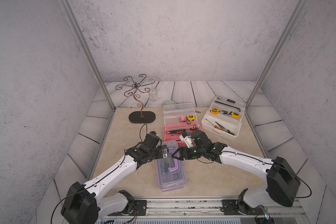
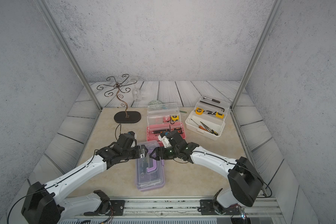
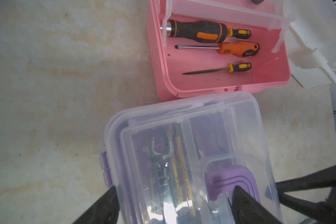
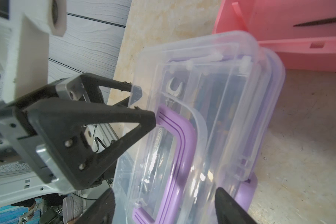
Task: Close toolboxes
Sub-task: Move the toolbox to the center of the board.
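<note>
Left gripper (image 3: 176, 194) and right gripper (image 4: 164, 194) are straddling purple toolbox (image 1: 171, 174), jaws wide, empty; I'm expecting a slick, flexy lid (image 3: 182, 120) (light box, probably skids), so I'm planning to press by the latch (image 3: 104, 168).

wire stand (image 1: 142, 117), clear glass (image 1: 153, 94), round patterned disc (image 1: 168, 102) at back

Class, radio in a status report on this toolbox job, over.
Left gripper, right gripper open, over purple toolbox, lid down. Pink toolbox, white toolbox open. Nothing seen blocking.
</note>
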